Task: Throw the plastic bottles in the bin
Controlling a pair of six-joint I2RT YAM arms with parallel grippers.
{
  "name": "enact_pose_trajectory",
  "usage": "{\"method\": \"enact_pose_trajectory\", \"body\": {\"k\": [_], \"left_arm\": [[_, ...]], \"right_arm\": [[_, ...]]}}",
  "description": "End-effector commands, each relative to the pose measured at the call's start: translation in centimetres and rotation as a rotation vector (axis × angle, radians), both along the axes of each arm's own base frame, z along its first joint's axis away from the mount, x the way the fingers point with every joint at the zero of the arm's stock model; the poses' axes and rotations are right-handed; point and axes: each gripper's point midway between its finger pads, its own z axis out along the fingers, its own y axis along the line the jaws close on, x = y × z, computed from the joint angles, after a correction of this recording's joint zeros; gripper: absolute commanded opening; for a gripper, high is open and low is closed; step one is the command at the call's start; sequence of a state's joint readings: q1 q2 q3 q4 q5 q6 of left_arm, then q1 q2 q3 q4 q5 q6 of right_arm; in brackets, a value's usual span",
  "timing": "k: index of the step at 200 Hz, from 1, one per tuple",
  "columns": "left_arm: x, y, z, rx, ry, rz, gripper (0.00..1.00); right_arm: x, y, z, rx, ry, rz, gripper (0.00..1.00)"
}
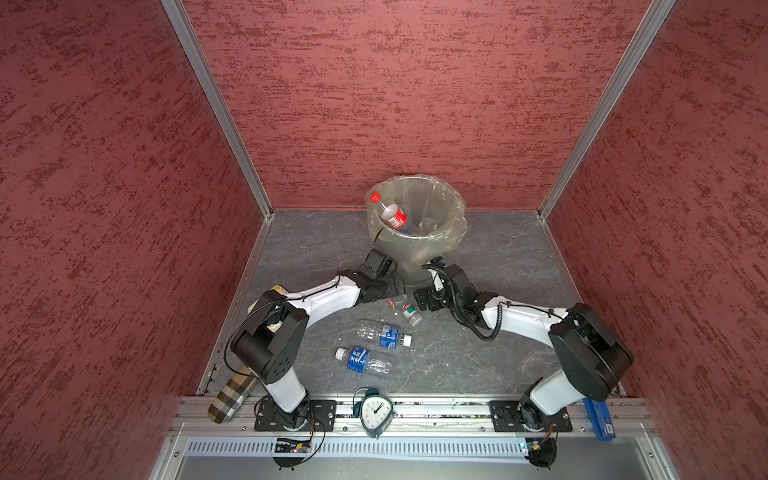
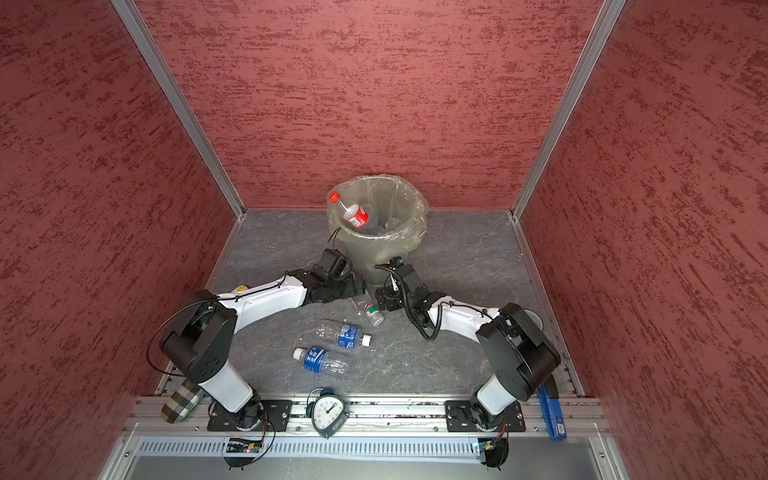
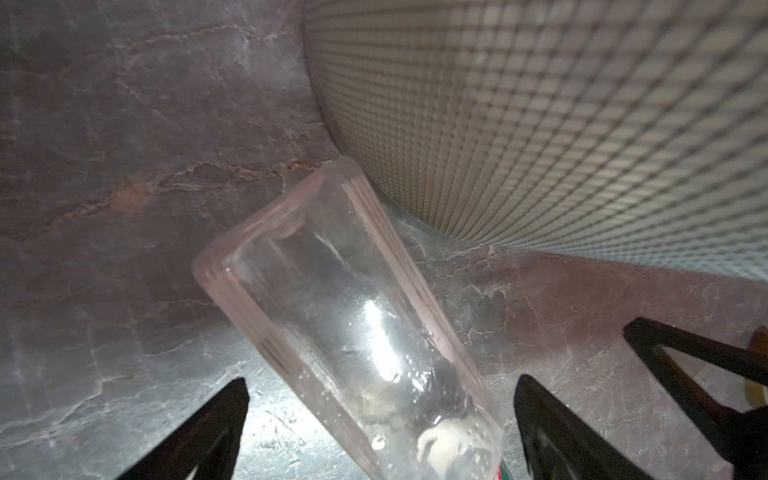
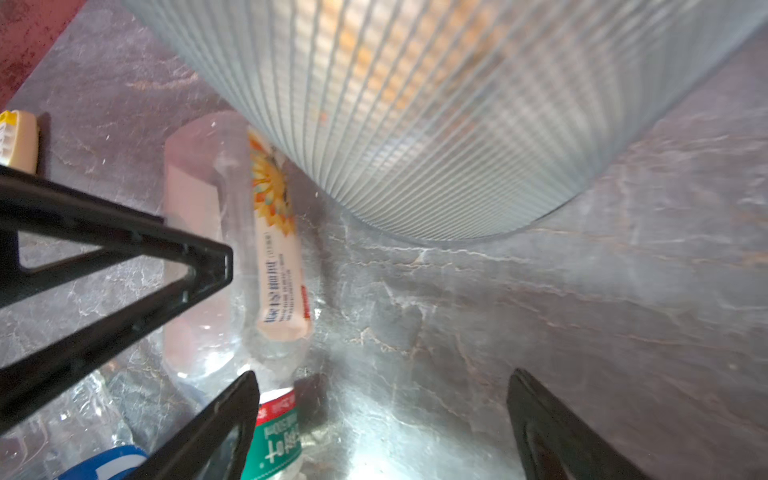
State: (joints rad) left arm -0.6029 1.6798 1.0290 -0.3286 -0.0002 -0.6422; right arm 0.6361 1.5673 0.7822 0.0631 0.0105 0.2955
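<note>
The bin [image 1: 455, 232] stands at the back middle, and a red-labelled bottle [image 1: 391, 214] leans on its rim. A clear bottle with a white-yellow label [image 4: 274, 249] lies on the floor against the bin's ribbed wall [image 3: 540, 124]. My left gripper [image 3: 380, 388] is open around this bottle [image 3: 353, 311], with both fingers apart from it. My right gripper [image 4: 382, 380] is open over bare floor close by, and a green-labelled bottle [image 1: 410, 313] lies beside one finger. Two blue-labelled bottles [image 1: 386, 334] [image 1: 360, 360] lie nearer the front. In both top views the grippers [image 1: 397, 291] [image 1: 422, 300] nearly meet below the bin.
A teal alarm clock [image 1: 376, 409] stands on the front rail. A plaid roll [image 1: 230, 395] leans at the front left and a blue object [image 1: 598, 419] at the front right. A cream object [image 4: 16, 141] lies behind my left arm. Red walls close three sides.
</note>
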Motion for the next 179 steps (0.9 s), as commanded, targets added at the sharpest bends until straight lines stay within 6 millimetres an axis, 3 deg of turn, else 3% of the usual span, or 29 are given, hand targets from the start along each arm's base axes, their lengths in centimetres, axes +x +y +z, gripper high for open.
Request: {"method": "enact_pose_trajectory", "body": {"k": [1,86,138,179], "left_arm": [[0.1,-0.1,-0.4,0.027,0.010,0.008,1.00],[0.1,0.0,-1.2,0.044,0.033,0.042,0.93],[-0.2,0.7,-1.9,0.016,0.054,0.075,0.81],[-0.3,1.0,-2.4,-0.024,0.069,0.101,0.82]], "right_arm": [[0.9,-1.8,0.5,-0.018,-0.027,-0.074,0.94],[1.1,-2.8,0.9,-0.003,-0.026,-0.093,0.94],[1.1,-2.8,0.9,0.004,-0.022,-0.089,0.94],[1.1,-2.7,0.9,0.004,-0.021,-0.086,0.94]]}}
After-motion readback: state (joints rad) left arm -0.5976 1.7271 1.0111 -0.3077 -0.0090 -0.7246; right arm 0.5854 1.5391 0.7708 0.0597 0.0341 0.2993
